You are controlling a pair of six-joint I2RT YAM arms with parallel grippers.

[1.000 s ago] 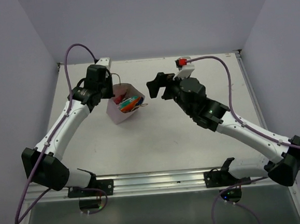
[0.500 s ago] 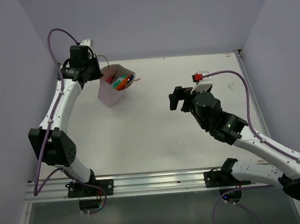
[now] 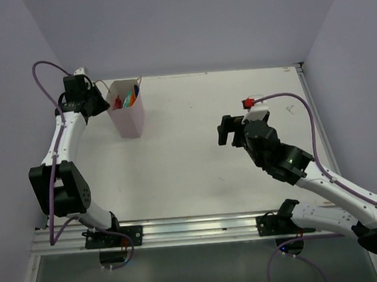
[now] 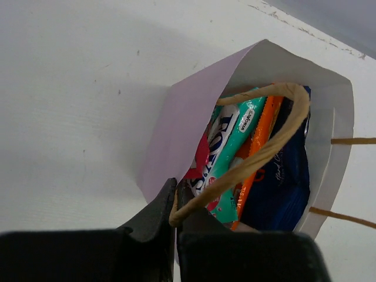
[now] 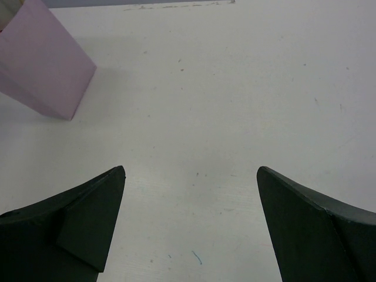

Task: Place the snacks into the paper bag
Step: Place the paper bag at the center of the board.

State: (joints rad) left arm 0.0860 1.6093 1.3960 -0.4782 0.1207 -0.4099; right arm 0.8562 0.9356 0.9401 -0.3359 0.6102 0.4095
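The paper bag (image 3: 128, 111) stands upright at the far left of the table (image 3: 196, 160), and the snacks (image 4: 247, 158) that can be made out sit inside it. The left wrist view looks down into its open mouth, where a teal-green packet (image 4: 238, 132), an orange packet (image 4: 269, 120), a dark blue packet (image 4: 285, 188) and a pink-red packet (image 4: 198, 161) stand on end, packed side by side. The yellow-green and silver-grey ones cannot be picked out there and may be hidden behind the others. No packet shows outside the bag in any view. The left gripper (image 4: 176, 197) is pinched tight on the bag's near rim, with the tan string handle (image 4: 264, 155) running down between its jaws. Whether the bag rests fully on the table or hangs slightly from that grip cannot be told. The right gripper (image 3: 225, 130) is well apart from the bag, over bare table towards the middle right, with its jaws spread wide and nothing between them. By this showing the loading looks done or nearly so. What seems left is for the left arm to let go, provided the two unseen packets are indeed inside.
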